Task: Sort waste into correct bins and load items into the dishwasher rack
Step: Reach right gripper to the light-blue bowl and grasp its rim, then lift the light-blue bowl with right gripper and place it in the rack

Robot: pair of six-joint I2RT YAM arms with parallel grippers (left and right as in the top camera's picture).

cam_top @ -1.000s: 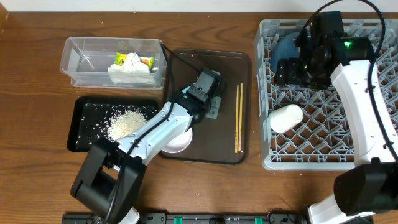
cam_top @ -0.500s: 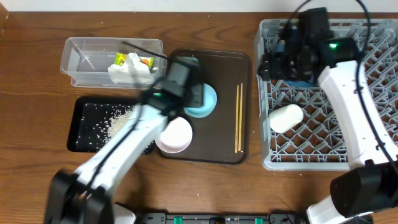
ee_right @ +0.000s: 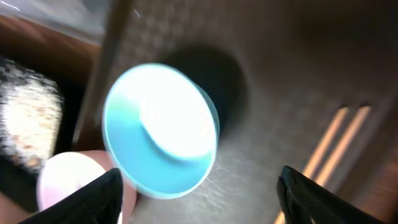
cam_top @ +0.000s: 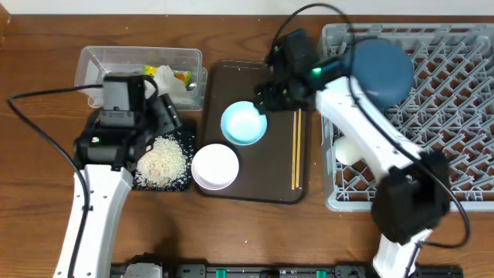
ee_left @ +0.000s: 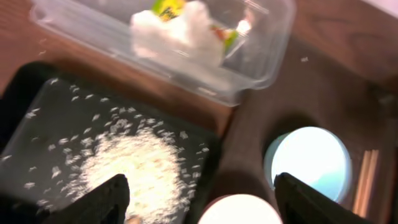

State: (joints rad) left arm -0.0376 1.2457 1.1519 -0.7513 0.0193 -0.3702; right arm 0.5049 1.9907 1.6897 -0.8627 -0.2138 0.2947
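Observation:
My left gripper (cam_top: 164,116) hangs open over the black tray (cam_top: 185,133), which holds a pile of rice (cam_top: 162,158); in the left wrist view the empty left gripper (ee_left: 202,205) spans the rice (ee_left: 130,174) and the white bowl (ee_left: 239,211). My right gripper (cam_top: 262,99) is open just above the light-blue bowl (cam_top: 245,123), which lies between and ahead of the right gripper (ee_right: 199,199) fingers as the light-blue bowl (ee_right: 161,140). White bowl (cam_top: 214,167) and chopsticks (cam_top: 296,147) lie on the brown tray. The dark-blue plate (cam_top: 378,69) stands in the dishwasher rack (cam_top: 432,154).
The clear tub (cam_top: 116,69) at the back left holds the napkin (cam_top: 174,91) and a yellow wrapper (cam_top: 181,77). The brown tray (cam_top: 262,181) sits between the bins and the rack. A white object (cam_top: 345,148) lies in the rack, partly under my right arm.
My left arm pulled back from the brown tray to the black tray and its jaws opened. My right arm swung left out of the rack to the light-blue bowl, leaving the plate behind.

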